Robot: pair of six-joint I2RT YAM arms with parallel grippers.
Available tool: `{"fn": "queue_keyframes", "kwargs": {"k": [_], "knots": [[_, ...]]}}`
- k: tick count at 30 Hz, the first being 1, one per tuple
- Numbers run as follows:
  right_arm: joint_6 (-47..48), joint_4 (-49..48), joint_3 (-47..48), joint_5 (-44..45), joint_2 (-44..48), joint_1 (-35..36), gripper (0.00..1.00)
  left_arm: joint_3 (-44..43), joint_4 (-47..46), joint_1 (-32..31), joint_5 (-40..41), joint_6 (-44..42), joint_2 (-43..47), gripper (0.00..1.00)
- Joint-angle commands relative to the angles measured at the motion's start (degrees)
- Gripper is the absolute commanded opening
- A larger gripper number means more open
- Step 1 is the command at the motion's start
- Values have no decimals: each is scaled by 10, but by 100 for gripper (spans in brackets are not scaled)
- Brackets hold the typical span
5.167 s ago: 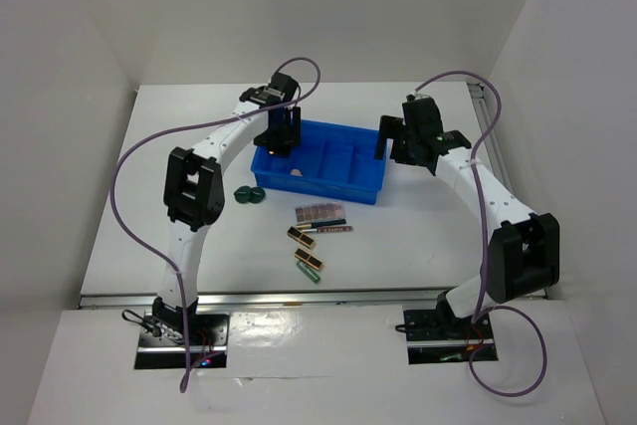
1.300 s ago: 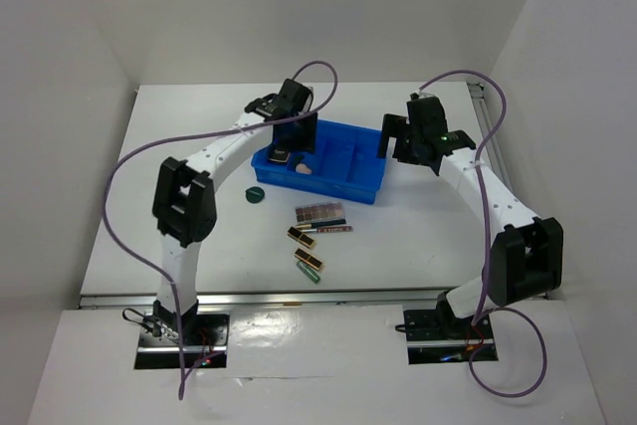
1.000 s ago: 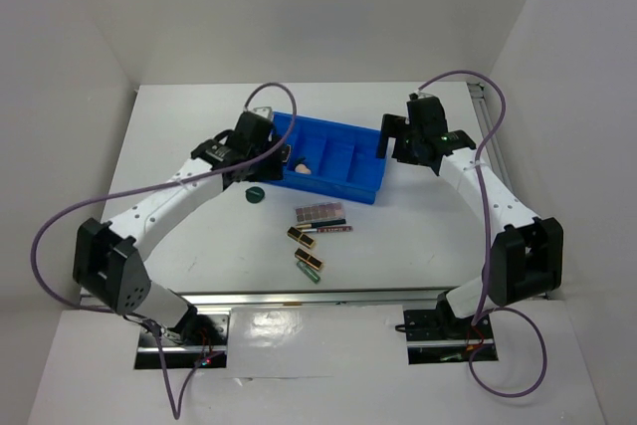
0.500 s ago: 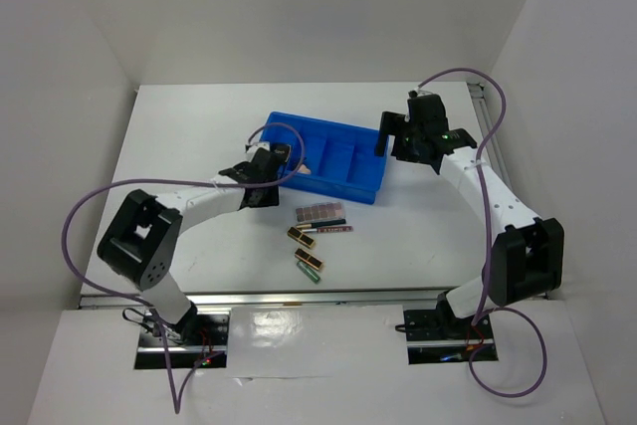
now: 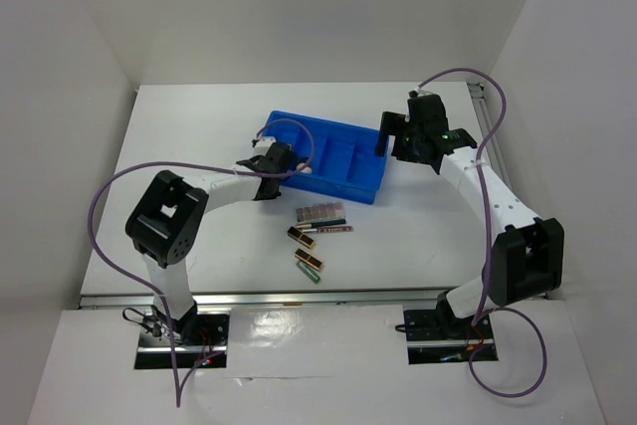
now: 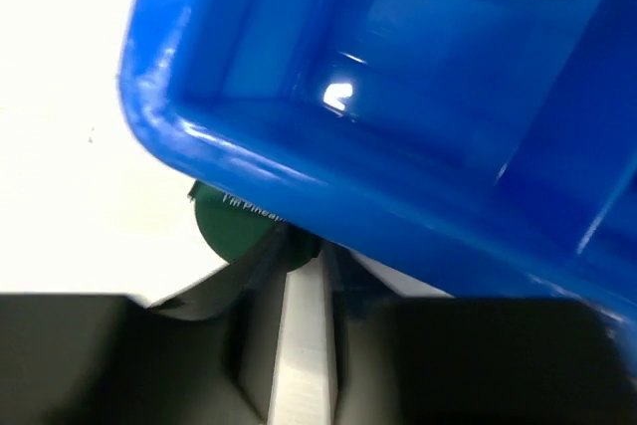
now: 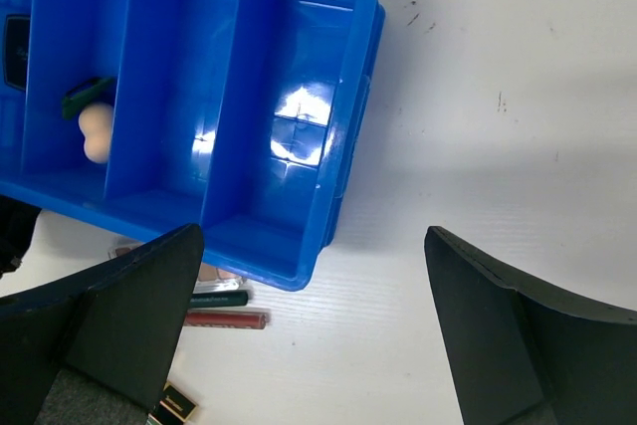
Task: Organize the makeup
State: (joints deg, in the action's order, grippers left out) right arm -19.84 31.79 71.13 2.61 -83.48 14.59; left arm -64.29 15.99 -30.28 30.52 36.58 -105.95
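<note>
The left gripper (image 5: 276, 168) lay low on the table (image 5: 179, 146), just off the 9 o'clock near corner of the blue tray (image 5: 328, 187). In the left wrist view a dark green round piece (image 6: 231, 230) sat right ahead of the fingers, half tucked under the tray's rim. The view did not show how wide the fingers stood or whether they pinched the piece.

The right gripper (image 5: 411, 141) hung above the tray's 3 o'clock end with its fingers (image 7: 129, 316) spread wide and nothing between them or touching them.

Inside the tray, a peach sponge (image 7: 97, 132) lay in a compartment toward the 9 o'clock end with a second dark green piece (image 7: 88, 97) beside it. The black square compact (image 7: 14, 52) showed one compartment further on.

Out on the table at 6 o'clock of the tray lay the pinkish flat palette (image 5: 320, 211), close to the tray's near wall. Two thin pencils (image 5: 328, 227) lay just beyond it, and the black-gold cases (image 5: 304, 249) lay nearer the arm bases.

The left fingers were crowded against the tray's corner. White table lay bare at 3 o'clock of the tray.
</note>
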Motion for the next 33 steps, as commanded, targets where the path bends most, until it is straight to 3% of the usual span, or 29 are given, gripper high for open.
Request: {"fn": "queue_keyframes", "kwargs": {"k": [1, 2, 3, 4, 14, 19, 21, 24, 29, 33], "knots": [[7, 5, 15, 7, 20, -4, 100, 4, 23, -1, 23, 17, -1, 27], [7, 5, 15, 7, 20, -4, 100, 4, 28, -1, 23, 17, 5, 19], [7, 5, 15, 7, 20, -4, 100, 9, 37, -1, 23, 24, 20, 3], [7, 5, 15, 7, 20, -4, 100, 15, 51, -1, 23, 31, 30, 0], [1, -6, 3, 2, 15, -4, 100, 51, 159, -20, -22, 65, 232, 0], [1, -6, 3, 2, 15, -4, 100, 34, 101, -25, -125, 38, 314, 0], [-4, -6, 3, 7, 15, -4, 100, -13, 84, -25, -159, 19, 296, 0], [-4, -6, -2, 7, 21, -4, 100, -114, 86, -25, -189, -6, 196, 0], [-9, -1, -2, 13, 32, -4, 100, -291, 115, -25, -200, -38, 7, 0], [-9, 12, -7, 30, 46, -4, 100, -377, 124, -25, -206, -43, -80, 0]]}}
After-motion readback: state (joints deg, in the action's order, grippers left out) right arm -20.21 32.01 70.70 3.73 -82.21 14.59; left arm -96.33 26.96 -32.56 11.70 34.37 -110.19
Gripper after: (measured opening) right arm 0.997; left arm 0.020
